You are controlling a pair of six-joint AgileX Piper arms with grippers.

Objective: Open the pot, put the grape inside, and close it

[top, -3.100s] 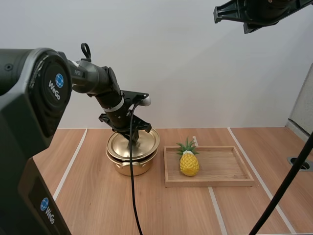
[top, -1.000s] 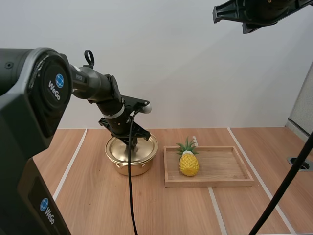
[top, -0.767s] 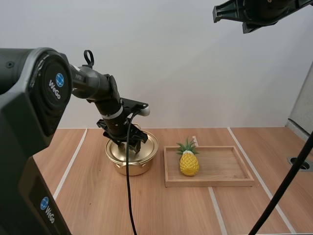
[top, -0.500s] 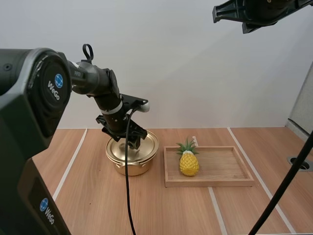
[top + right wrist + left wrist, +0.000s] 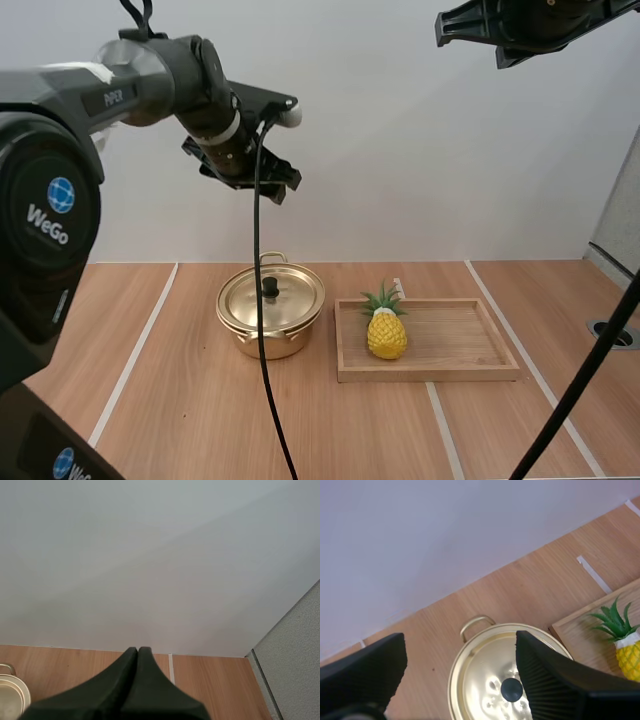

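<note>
A golden pot [image 5: 270, 318] stands on the table with its lid [image 5: 272, 296] on, black knob [image 5: 268, 288] up. My left gripper [image 5: 250, 172] hangs high above it, open and holding nothing. From the left wrist view the two fingers [image 5: 550, 680] stand wide apart around the lid [image 5: 490, 672] and knob [image 5: 511, 690] far below, gripper [image 5: 460, 635] empty. A yellow pineapple [image 5: 387, 334] stands on the wooden tray [image 5: 460, 345], right of the pot. My right gripper [image 5: 442, 28] is raised far up at the right; its fingers [image 5: 137, 680] lie together as one wedge.
The wooden tray [image 5: 572, 627] with the pineapple [image 5: 627, 647] sits close to the pot's right side. White tape lines [image 5: 140, 345] run across the table. The pot's rim [image 5: 9, 692] peeks in beside my right fingers.
My left gripper opened off the lid's knob and rose from the pot to high above it. The lid stays on the pot. The right arm held still.
</note>
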